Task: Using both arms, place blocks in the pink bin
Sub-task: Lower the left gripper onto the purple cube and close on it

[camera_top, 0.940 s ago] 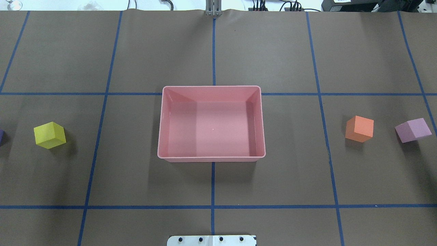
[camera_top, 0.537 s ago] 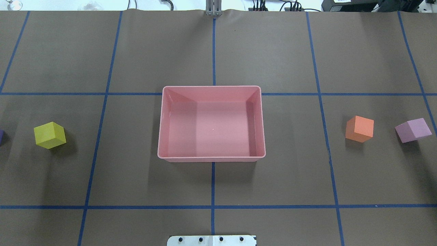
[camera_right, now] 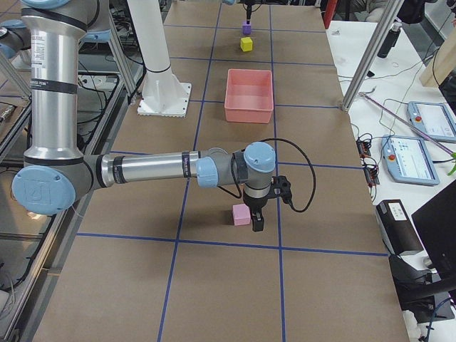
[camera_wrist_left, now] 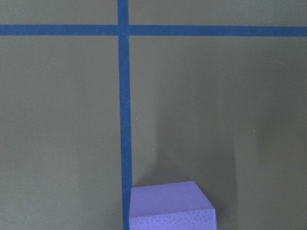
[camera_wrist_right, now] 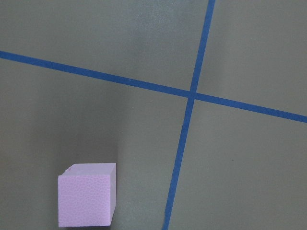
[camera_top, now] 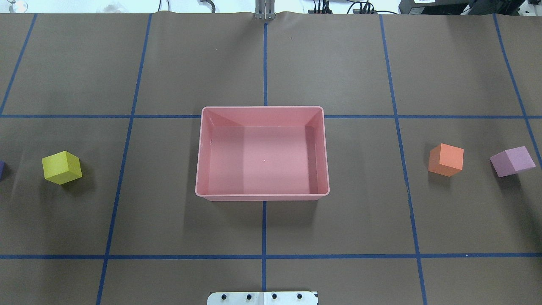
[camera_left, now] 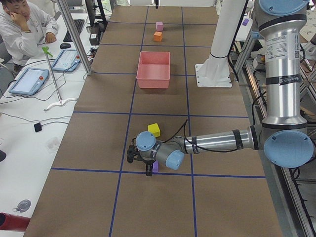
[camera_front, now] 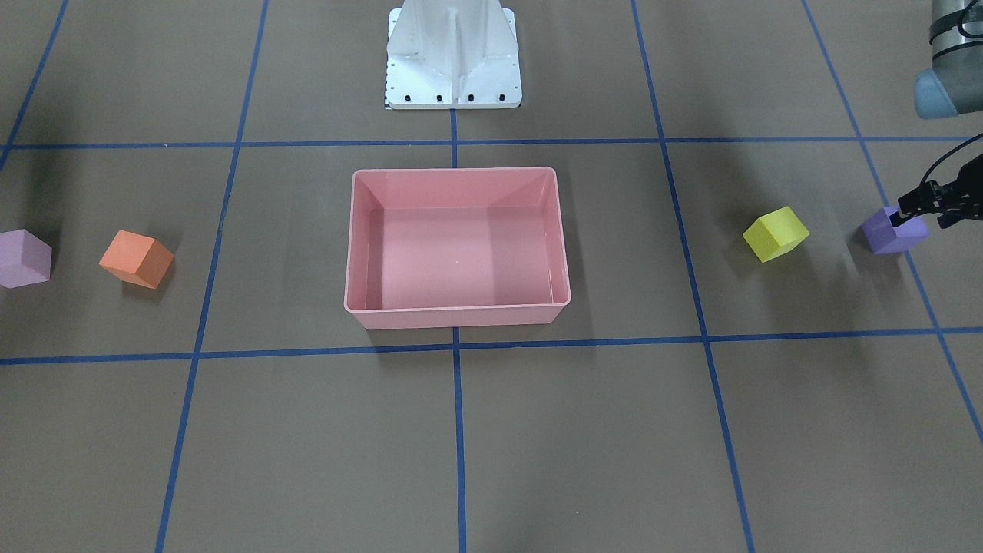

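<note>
Purple block (camera_front: pixel 883 236) is sitting right at our left gripper (camera_front: pixel 906 215); light pink block (camera_right: pixel 241 214) is lying just beside our right gripper (camera_right: pixel 255 222). Both pairs of jaws are apart.

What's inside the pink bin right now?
Nothing: pink bin floor fully visible and bare, no corner covered. Outside sit the yellow block, orange block, light pink block and purple block.

Taped table (camera_top: pixel 338 63) — pink bin (camera_top: pixel 262 117), pedestal (camera_front: pixel 453 69), yellow block (camera_top: pixel 62 167), purple block (camera_front: pixel 887 238), orange block (camera_top: pixel 446 159), pink block (camera_top: pixel 512 161).
</note>
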You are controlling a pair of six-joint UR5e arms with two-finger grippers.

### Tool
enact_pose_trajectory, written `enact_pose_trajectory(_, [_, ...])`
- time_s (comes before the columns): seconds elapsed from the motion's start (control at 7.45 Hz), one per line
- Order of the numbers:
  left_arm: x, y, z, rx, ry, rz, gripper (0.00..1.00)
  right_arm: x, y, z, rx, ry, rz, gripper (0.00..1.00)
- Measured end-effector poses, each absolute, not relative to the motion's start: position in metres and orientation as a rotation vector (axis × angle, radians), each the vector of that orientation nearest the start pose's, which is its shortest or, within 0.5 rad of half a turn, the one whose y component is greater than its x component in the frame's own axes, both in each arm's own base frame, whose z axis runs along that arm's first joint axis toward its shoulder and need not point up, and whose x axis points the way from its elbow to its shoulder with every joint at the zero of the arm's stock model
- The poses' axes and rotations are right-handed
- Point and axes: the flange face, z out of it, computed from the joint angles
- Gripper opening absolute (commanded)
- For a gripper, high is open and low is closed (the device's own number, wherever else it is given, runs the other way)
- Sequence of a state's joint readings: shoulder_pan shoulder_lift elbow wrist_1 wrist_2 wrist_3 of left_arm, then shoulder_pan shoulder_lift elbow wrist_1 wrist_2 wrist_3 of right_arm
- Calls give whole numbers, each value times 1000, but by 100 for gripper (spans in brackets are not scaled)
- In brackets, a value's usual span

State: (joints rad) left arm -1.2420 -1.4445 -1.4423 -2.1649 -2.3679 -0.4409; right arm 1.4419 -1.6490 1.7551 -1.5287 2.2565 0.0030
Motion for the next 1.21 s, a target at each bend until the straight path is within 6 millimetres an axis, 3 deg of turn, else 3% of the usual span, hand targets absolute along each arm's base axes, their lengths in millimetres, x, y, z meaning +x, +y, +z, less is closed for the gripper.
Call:
enact_pose_trajectory(0.4, [94, -433, 724, -9, 829, 40, 90, 9, -472, 606, 96, -693, -173, 100])
enact_pose_trajectory(0.54, [96, -432, 728, -5, 829, 45, 81, 9, -472, 606, 96, -693, -173, 100])
enact_pose_trajectory(0.67, [96, -431, 731, 0, 831, 49, 61, 9, -472, 607, 95, -693, -173, 100])
enact_pose_trajectory(0.94, [98, -431, 732, 5, 834, 57, 8, 9, -472, 607, 94, -693, -172, 100])
enact_pose_trajectory(1.07, [100, -433, 727, 12, 839, 60, 0, 9, -472, 607, 94, -693, -172, 100])
enact_pose_trajectory(1.21, [103, -438, 711, 29, 853, 57, 0, 9, -472, 607, 94, -693, -173, 100])
